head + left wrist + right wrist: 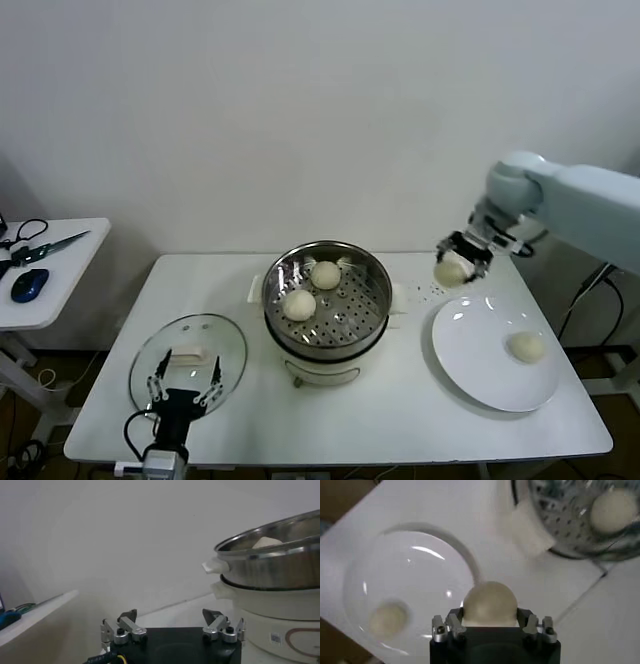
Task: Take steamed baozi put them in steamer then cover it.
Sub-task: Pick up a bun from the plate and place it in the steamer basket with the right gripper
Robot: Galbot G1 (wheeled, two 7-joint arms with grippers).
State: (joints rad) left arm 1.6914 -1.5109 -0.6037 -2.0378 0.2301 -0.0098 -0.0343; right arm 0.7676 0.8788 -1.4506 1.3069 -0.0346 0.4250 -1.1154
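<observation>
The shiny steamer (pixel 370 290) on its white base stands mid-table with two baozi inside, one at the back (pixel 325 274) and one at the front left (pixel 299 304). My right gripper (pixel 456 262) hovers in the air between the steamer and the white plate (pixel 470 350), shut on a third baozi (pixel 489 602). A further baozi (pixel 526 346) lies on the plate. The glass cover (pixel 228 348) with its cream handle (pixel 188 353) rests flat at the front left. My left gripper (pixel 184 385) hovers high over the cover's near edge, open and empty.
A white side table (pixel 70 262) at the far left carries scissors (pixel 45 245) and a dark blue mouse (pixel 29 284). The steamer's side handle (pixel 215 566) juts toward the left gripper.
</observation>
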